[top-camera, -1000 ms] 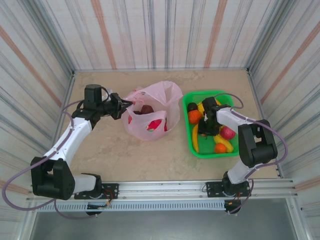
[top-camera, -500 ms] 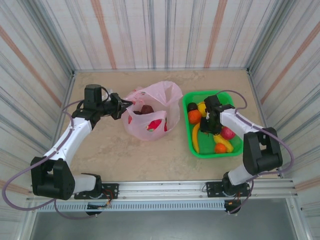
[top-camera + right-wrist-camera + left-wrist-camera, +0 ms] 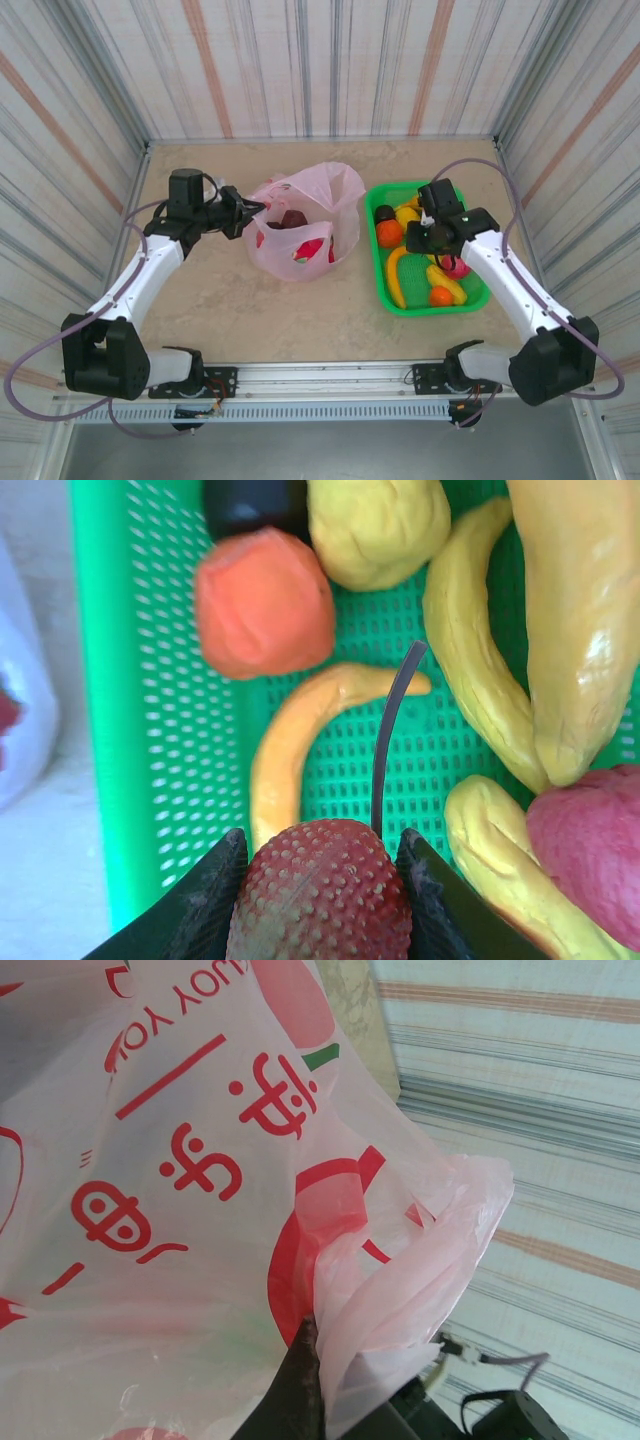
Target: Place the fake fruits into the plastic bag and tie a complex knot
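Jaws of the right gripper (image 3: 320, 875) are clamped on a bumpy dark red fruit (image 3: 320, 900), strawberry-like. Versus a second ago the arm has lifted off the green basket (image 3: 378, 275) and its elbow has swung out right. The gripper now hangs above the basket, over the leftover fake fruits (image 3: 480, 670): bananas, an orange ball (image 3: 263, 602), a pinkish piece. Left gripper (image 3: 240, 213) is unchanged, jaws pinched on the bunched rim of the plastic bag (image 3: 305, 215), holding its mouth up on the bench (image 3: 220, 300); red pieces already sit inside. Meaning: pick done, carry to the bag likely next; several fruits left, knot not started.
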Action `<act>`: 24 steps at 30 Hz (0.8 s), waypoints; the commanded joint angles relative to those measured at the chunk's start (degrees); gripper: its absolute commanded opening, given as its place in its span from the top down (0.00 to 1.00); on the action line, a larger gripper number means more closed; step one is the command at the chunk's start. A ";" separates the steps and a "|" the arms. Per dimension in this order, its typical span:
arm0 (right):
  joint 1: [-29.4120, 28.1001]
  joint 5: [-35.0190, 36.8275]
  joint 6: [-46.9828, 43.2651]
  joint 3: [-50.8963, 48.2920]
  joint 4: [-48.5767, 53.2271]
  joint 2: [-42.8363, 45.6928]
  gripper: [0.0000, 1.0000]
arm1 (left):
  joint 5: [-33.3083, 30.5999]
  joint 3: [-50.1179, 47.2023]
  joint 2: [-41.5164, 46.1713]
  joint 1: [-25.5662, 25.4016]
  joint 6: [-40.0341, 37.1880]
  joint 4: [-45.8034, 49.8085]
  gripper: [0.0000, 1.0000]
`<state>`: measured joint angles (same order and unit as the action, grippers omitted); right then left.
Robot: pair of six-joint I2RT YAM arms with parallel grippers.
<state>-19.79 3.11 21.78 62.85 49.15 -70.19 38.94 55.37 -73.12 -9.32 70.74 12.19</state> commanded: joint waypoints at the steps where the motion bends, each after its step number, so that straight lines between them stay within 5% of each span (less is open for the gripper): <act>1: -2.01 0.71 0.07 4.41 5.25 2.15 0.68 | 0.08 0.08 1.13 0.23 -1.35 1.57 1.00; 11: -11.32 -2.06 2.58 16.55 1.89 -1.71 0.69 | 0.08 -0.44 1.13 -0.08 -1.31 1.19 1.00; 24: -23.71 -7.47 3.53 31.13 -7.42 -19.67 0.69 | -0.27 -0.38 1.64 -0.76 -0.97 0.93 1.00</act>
<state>-41.80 -2.57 23.99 90.43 44.03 -86.96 38.94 55.37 -73.12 -9.50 70.67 12.19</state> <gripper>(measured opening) 0.387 0.043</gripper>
